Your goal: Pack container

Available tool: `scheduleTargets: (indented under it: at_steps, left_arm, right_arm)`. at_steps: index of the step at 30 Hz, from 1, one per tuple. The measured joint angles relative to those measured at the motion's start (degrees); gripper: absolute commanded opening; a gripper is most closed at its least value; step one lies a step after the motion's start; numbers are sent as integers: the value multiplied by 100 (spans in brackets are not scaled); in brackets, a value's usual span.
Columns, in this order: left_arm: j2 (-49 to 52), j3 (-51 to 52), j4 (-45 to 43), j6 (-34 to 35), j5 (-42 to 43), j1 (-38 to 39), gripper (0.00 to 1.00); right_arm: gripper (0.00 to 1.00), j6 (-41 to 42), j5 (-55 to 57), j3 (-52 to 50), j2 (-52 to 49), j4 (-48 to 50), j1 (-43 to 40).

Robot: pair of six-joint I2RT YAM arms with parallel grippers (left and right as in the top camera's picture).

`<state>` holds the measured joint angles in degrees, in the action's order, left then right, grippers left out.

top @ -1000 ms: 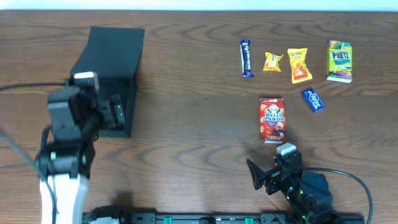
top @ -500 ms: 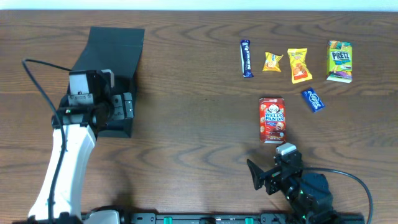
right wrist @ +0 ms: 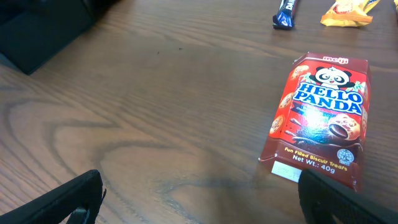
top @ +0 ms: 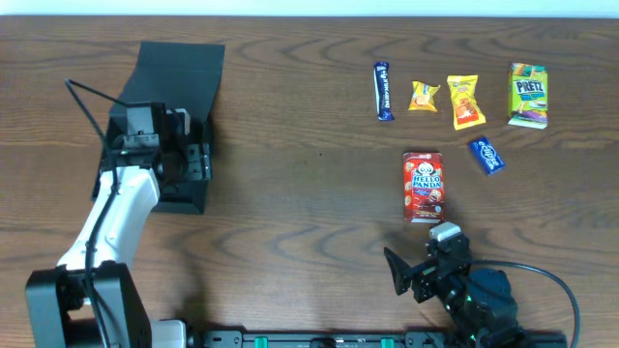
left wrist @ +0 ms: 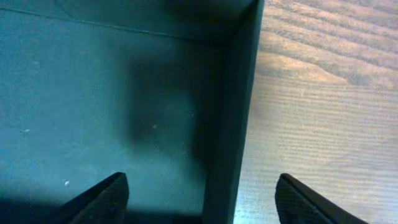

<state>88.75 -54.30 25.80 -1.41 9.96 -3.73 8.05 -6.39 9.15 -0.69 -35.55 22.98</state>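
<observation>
The dark teal-black container (top: pixel 172 92) stands at the far left with its flap lid up. My left gripper (top: pixel 193 161) is open and straddles its right wall: in the left wrist view the wall (left wrist: pixel 236 118) runs between the fingers, one finger over the box floor (left wrist: pixel 93 112), the other over the table. My right gripper (top: pixel 406 273) is open and empty near the front edge. The red Hello Panda box (top: pixel 423 186) lies just beyond it, also in the right wrist view (right wrist: pixel 323 118).
At the back right lie a blue bar (top: pixel 383 91), two yellow snack packets (top: pixel 424 96) (top: pixel 465 101), a green Pretz box (top: pixel 528 95) and a small blue packet (top: pixel 486 155). The wooden table (top: pixel 300 184) spans between the container and the snacks.
My left arm has moved farther back and lower over the container, bringing its gripper down across the right wall. The right arm and the snacks have not moved.
</observation>
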Motion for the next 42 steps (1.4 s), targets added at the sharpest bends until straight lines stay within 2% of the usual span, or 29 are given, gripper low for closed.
scheduleTargets:
  at_steps: [6, 9, 12, 18, 29, 42]
  left_arm:
    - [280, 0, -223, -11, -2, 164, 65]
    - [380, 0, -308, -2, 0, 236, 53]
    - [382, 0, -361, -13, -4, 267, 35]
    - [385, 0, -363, 26, -33, 267, 7]
    - [385, 0, -396, 229, -111, 321, 6]
    - [385, -17, -1102, 1244, -155, 1320, 6]
  right_arm:
    - [99, -2, 0, 0, 0, 0, 0]
    - [99, 0, 0, 0, 0, 0, 0]
    - [99, 0, 2, 0, 0, 0, 0]
    - [99, 0, 0, 0, 0, 0, 0]
    - [99, -2, 0, 0, 0, 0, 0]
    - [99, 0, 0, 0, 0, 0, 0]
